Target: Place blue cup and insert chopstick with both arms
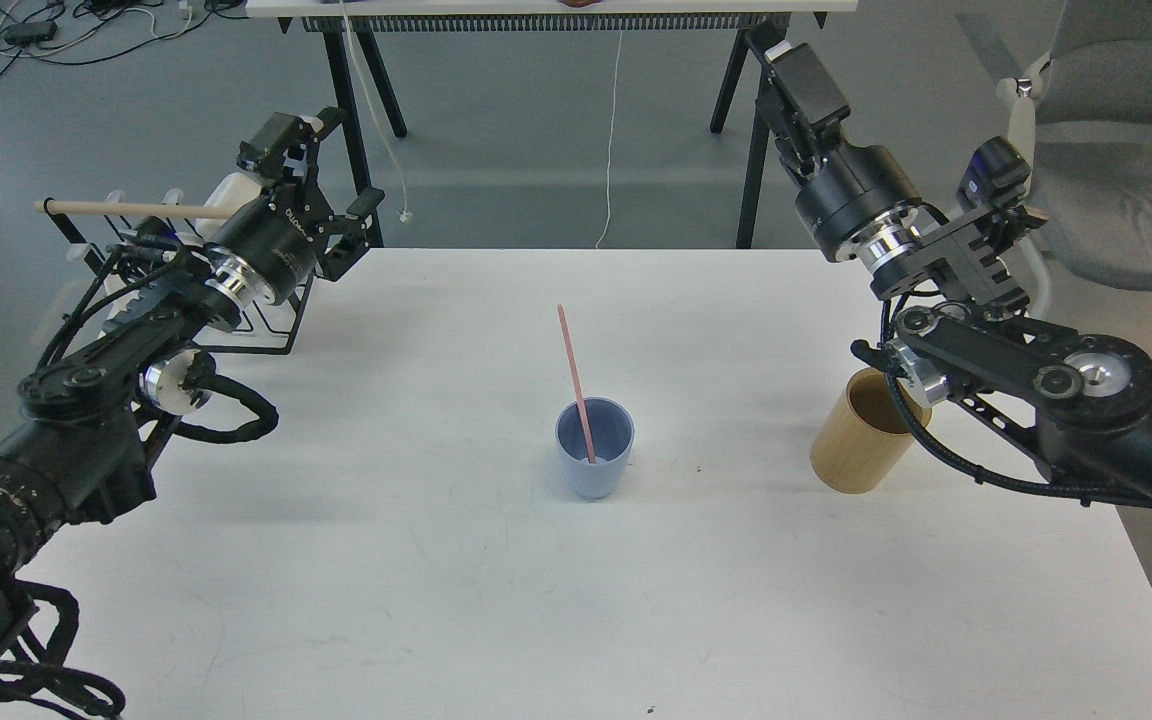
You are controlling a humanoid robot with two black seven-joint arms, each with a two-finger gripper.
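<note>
Arms raised, apart | left end effector (321, 165) spread – empty | right end effector (776, 45) – unclear

Light was bright and even, coming from overhead, and the white surface (436, 560) read clean without blown-out glare. Shadows were soft: a faint one lay around the base of the blue cup (594, 448), broader pale ones under both arms. Focus was sharp throughout, no motion blur. Silver rings on the arms caught small highlights.
</note>
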